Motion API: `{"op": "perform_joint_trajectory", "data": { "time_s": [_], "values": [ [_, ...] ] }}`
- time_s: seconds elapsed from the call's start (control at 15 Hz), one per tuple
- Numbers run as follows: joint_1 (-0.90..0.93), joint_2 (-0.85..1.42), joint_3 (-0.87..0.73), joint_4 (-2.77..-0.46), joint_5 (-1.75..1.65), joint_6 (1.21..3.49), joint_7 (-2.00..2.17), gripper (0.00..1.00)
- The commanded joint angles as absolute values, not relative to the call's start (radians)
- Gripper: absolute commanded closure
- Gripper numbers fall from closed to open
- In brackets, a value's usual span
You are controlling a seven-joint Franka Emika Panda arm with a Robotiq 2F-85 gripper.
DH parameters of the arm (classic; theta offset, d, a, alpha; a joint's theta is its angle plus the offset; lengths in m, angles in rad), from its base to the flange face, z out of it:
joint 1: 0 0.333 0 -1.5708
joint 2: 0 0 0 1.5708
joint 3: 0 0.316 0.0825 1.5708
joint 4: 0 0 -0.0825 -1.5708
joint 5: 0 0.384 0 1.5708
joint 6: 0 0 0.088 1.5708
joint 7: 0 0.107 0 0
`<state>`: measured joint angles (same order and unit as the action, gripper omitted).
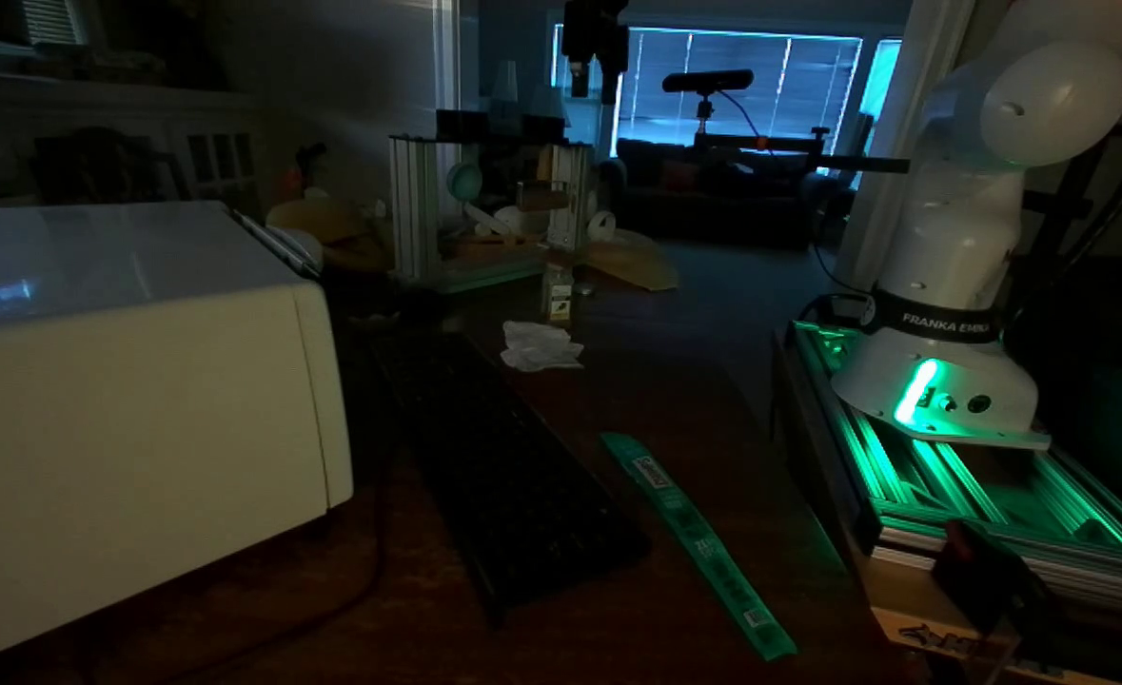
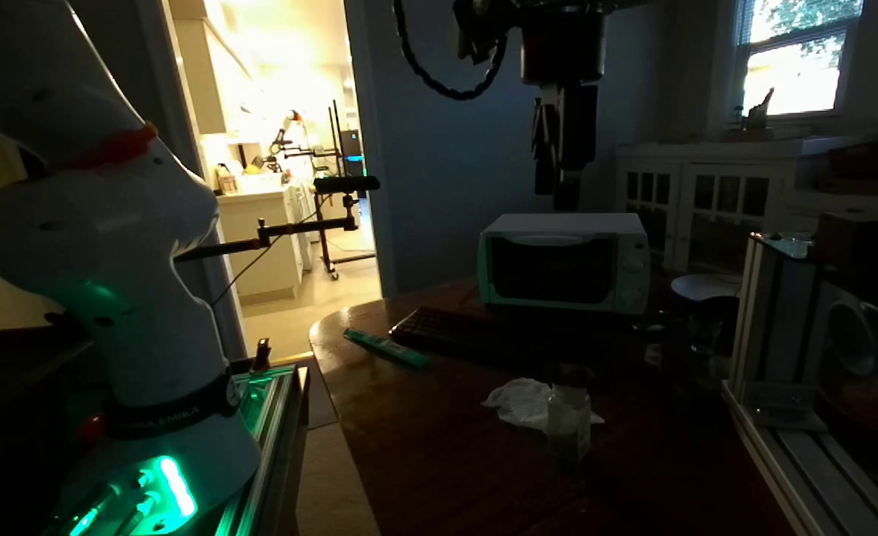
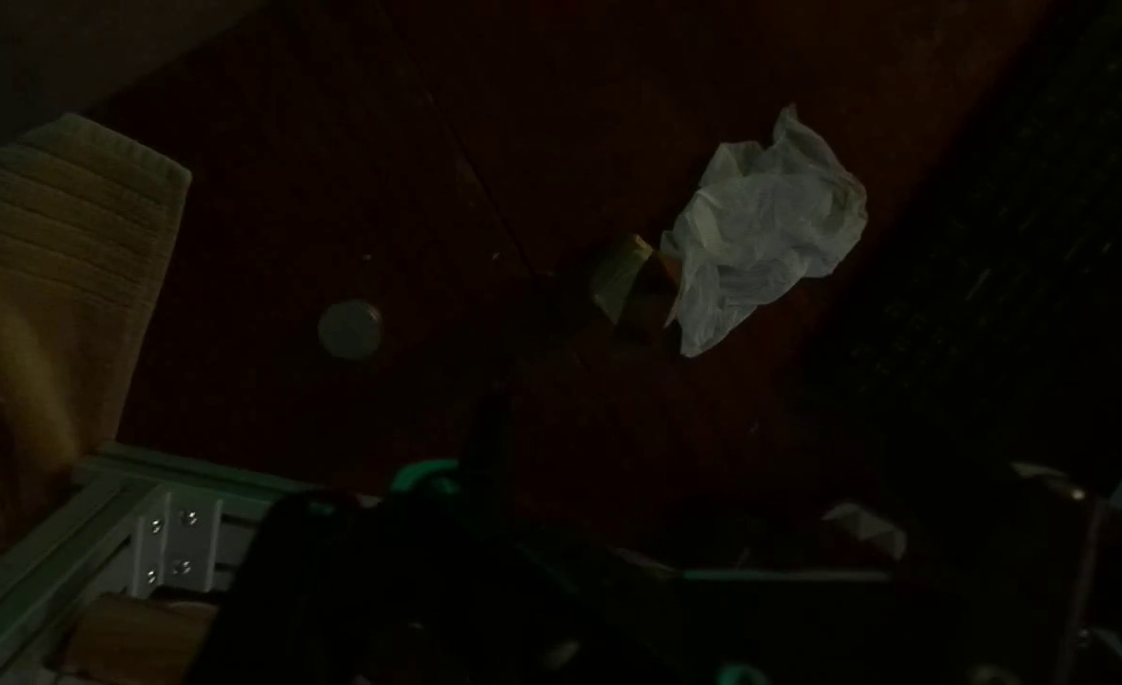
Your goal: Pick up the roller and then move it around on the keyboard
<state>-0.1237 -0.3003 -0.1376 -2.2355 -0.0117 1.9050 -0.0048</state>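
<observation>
My gripper (image 2: 557, 184) hung high, pointing down — the fingers were spread wide open; a jar (image 2: 570, 426) stood upright, contents unclear.

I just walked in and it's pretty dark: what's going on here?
A white robot arm holds its black gripper above the brown wooden table; nothing is gripped. The flat black rectangular keyboard lies untouched between the white boxy oven and the long, thin green strip. I can't make out the roller meant for it.
</observation>
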Motion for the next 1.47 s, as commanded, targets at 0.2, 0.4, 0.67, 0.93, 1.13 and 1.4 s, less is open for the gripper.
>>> {"op": "perform_joint_trajectory", "data": {
  "time_s": [0.2,0.4,0.67,0.93,1.13,1.4],
  "values": [
    [-0.18,-0.1,-0.219,-2.007,-0.015,1.906,-0.101,0.0],
    [-0.205,-0.012,-0.249,-1.899,0.003,1.913,-0.148,0.0],
    [-0.243,0.099,-0.269,-1.784,0.01,1.942,-0.189,0.0],
    [-0.283,0.179,-0.275,-1.704,0.013,1.977,-0.203,0.0],
    [-0.318,0.222,-0.273,-1.665,0.047,2.018,-0.215,0.0],
    [-0.311,0.193,-0.264,-1.697,0.015,2.007,-0.19,0.0]
  ]
}}
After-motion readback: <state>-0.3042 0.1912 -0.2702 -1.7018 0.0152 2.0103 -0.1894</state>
